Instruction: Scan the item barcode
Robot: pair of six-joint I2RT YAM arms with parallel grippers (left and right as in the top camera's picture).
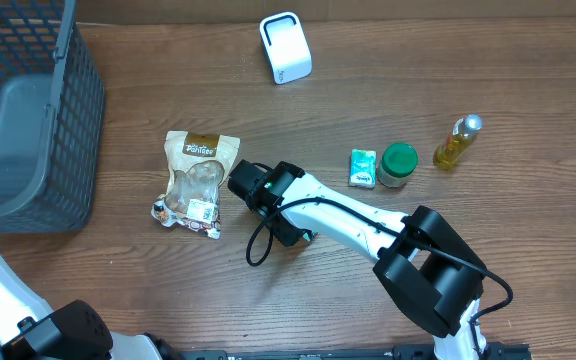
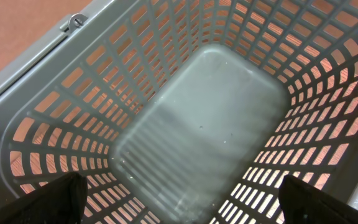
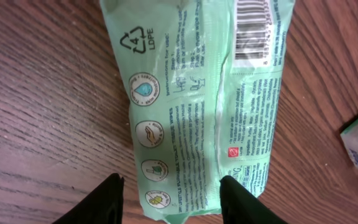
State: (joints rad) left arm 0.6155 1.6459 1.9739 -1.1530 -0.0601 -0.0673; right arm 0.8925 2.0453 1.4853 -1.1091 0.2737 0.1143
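Observation:
A pale green soft pack (image 3: 191, 106) lies printed side up on the wooden table, its barcode (image 3: 257, 28) at the far end. My right gripper (image 3: 169, 202) hovers open over the pack's near end. The left finger (image 3: 104, 202) stands clear of the pack's edge and the right finger (image 3: 241, 202) overlaps it. From overhead the right gripper (image 1: 288, 228) covers the pack, leaving only a green sliver (image 1: 307, 237). A white scanner box (image 1: 285, 47) stands at the back. My left gripper (image 2: 182, 208) is wide open above the grey basket (image 2: 166, 74), holding nothing.
The mesh basket (image 1: 38, 110) fills the left side. A brown snack bag (image 1: 196, 182) lies just left of the right arm. Another green packet (image 1: 363, 167), a green-lidded jar (image 1: 398, 164) and a yellow bottle (image 1: 458, 142) sit to the right.

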